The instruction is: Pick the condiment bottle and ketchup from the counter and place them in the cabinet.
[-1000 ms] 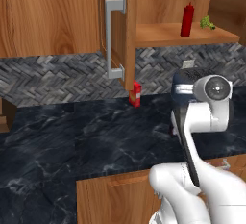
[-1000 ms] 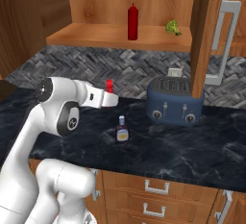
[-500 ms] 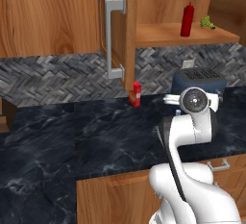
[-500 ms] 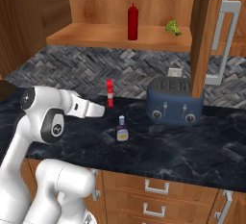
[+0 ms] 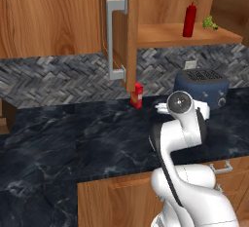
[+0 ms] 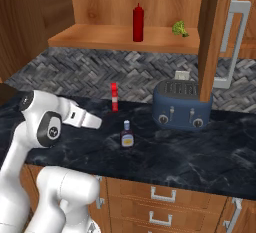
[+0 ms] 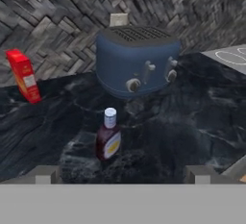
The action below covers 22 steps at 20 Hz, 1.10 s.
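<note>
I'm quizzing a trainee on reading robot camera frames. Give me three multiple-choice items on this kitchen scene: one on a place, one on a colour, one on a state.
1. Where does the ketchup stand?
A. on the cabinet shelf
B. on the counter
C. on the toaster

2. What colour is the toaster?
A. red
B. blue
C. white

3. How is the condiment bottle?
A. lying on its side
B. held in the gripper
C. upright on the counter

Answers: 1 A, it stands on the shelf near the green vegetable. 2 B, its body is dark blue. 3 C, it stands free; the gripper is open, short of it.

even, soft rendered light with no glare; faint shadows pool on the counter (image 6: 200, 162) beneath the toaster (image 6: 182, 108). the hand view looks slightly soft and blocky.
</note>
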{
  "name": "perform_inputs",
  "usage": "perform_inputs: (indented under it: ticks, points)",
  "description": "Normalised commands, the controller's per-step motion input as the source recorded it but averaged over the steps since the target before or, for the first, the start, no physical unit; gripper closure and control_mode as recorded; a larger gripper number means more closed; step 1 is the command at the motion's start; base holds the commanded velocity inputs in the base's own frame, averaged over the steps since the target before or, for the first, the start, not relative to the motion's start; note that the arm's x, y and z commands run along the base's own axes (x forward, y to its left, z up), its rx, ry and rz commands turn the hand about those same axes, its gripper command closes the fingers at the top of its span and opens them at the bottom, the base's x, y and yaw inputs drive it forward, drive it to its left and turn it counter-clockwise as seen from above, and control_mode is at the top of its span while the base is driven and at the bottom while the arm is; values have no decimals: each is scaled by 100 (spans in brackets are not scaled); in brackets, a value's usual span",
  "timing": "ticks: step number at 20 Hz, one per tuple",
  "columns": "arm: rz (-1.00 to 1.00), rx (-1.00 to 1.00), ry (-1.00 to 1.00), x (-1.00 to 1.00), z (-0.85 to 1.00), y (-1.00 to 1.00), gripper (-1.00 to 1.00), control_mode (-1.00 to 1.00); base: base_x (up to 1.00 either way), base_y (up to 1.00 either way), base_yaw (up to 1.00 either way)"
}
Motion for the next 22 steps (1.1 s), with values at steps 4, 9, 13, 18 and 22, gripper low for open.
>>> perform_inputs:
  ticks: [4, 9, 13, 18, 22]
  points:
    - [0, 3, 0, 10, -58, 0, -100, -100, 0, 0, 0]
    - [0, 15, 3, 18, -52, 0, -100, -100, 0, 0, 0]
    - [0, 13, 4, 18, -41, -1, -100, -100, 0, 0, 0]
    - [-1, 3, 1, 6, -15, 0, -100, -100, 0, 0, 0]
    - [0, 10, 4, 4, -13, -14, -100, -100, 0, 0, 0]
